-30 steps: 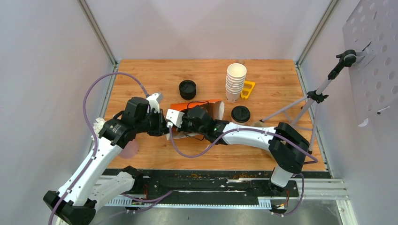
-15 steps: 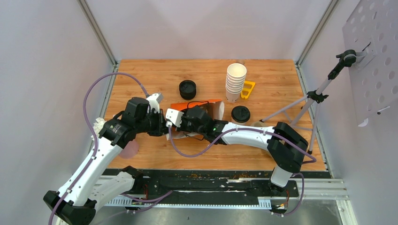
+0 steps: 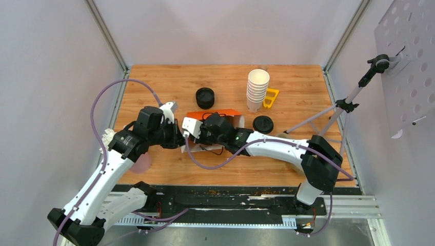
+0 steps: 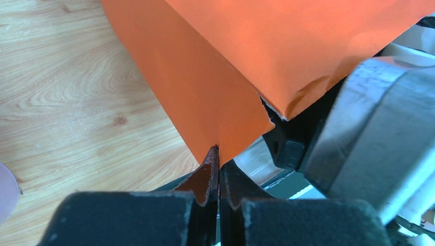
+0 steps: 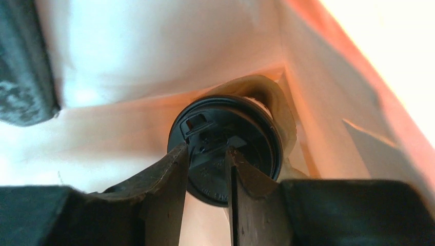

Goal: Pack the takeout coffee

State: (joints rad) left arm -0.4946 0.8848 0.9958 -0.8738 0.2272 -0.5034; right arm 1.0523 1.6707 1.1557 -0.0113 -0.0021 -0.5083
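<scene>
Coffee cup (image 5: 251, 130) lay straight ahead of the right gripper (image 5: 206, 151), lid toward it.
Its jaws stood slightly parted, holding nothing; the orange bag (image 4: 287, 46) enclosed both, its edge pinched by the left gripper (image 4: 219, 154).

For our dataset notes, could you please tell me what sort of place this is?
Probably a robotics lab test cell: white panel walls, a wooden tabletop and a tripod stand on its right.

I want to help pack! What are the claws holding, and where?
Left claw pinches the orange paper bag by a corner edge. Right claw, at the round black plastic lid: cannot tell.
</scene>
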